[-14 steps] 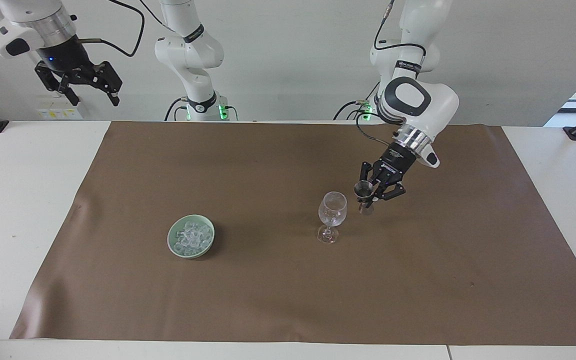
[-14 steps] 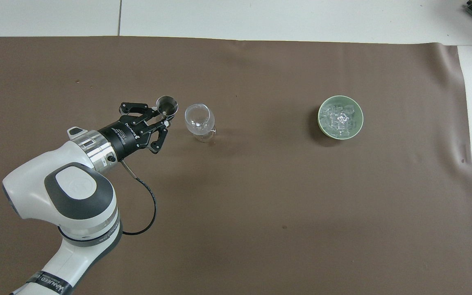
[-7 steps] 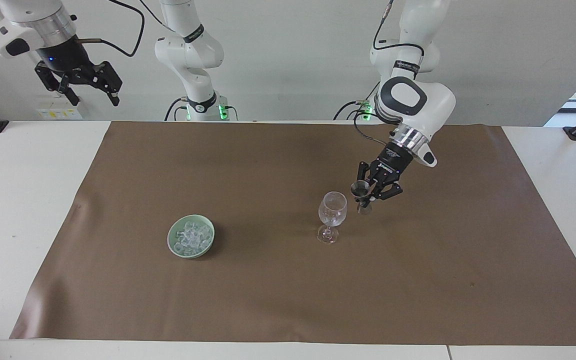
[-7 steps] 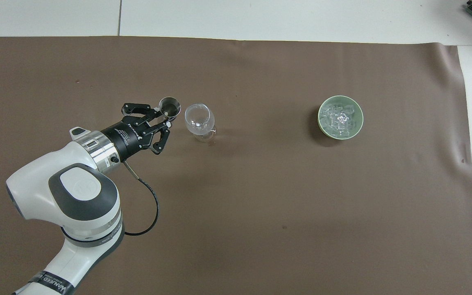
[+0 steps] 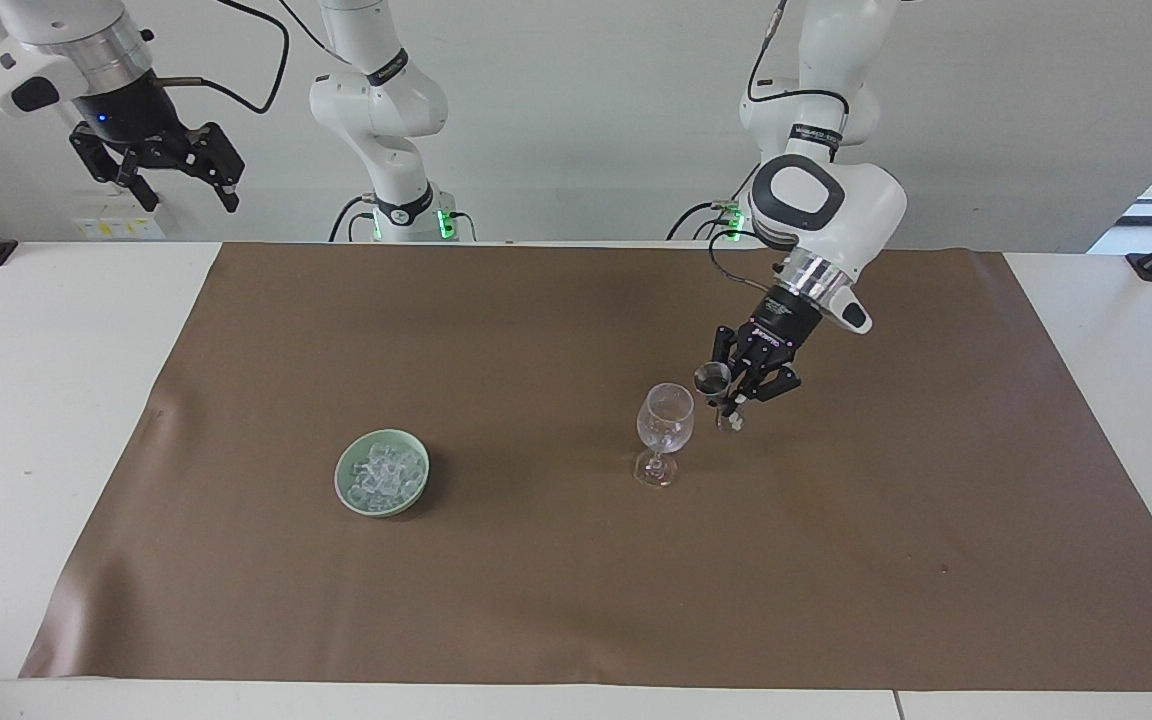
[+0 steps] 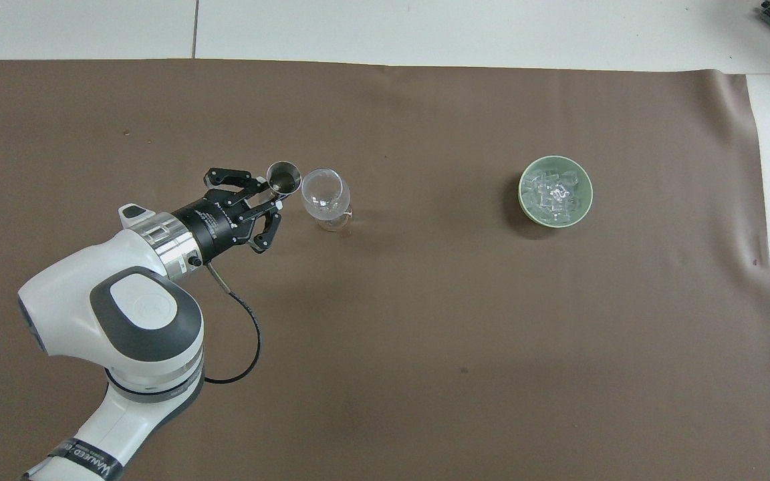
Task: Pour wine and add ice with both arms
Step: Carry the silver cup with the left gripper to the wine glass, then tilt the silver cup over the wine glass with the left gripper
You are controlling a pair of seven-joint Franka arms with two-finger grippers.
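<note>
The left gripper (image 5: 733, 398), reaching out from the left arm (image 6: 114, 321) over the brown mat (image 5: 576, 560), is clamped tight on the narrow waist of a small metal measuring cup (image 6: 284, 178) — its outer links splay to the sides while the fingertips meet on the cup. The cup is tipped toward the stemmed glass (image 5: 664, 418), its open mouth just beside the glass's rim; whether the two touch cannot be told, and nothing can be seen running from the cup. The glass stands upright on the mat, clear, and whether it holds any liquid cannot be told. Nothing stands between cup and glass. Well apart from them, toward the right arm's end of the table, a pale green bowl (image 5: 347, 487) sits on the mat with the ice (image 5: 383, 473) heaped inside it — small clear cubes, all of them within the bowl's rim. A few small dark specks mark the mat elsewhere. The right gripper (image 5: 171, 165) hangs high at the edge of the white table (image 5: 36, 400), off the mat, its fingers spread wide and holding nothing; the right arm (image 5: 381, 110) waits there, well away from bowl and glass. In the overhead view only the left arm shows, with a black cable (image 6: 241, 334) looping from its wrist.
</note>
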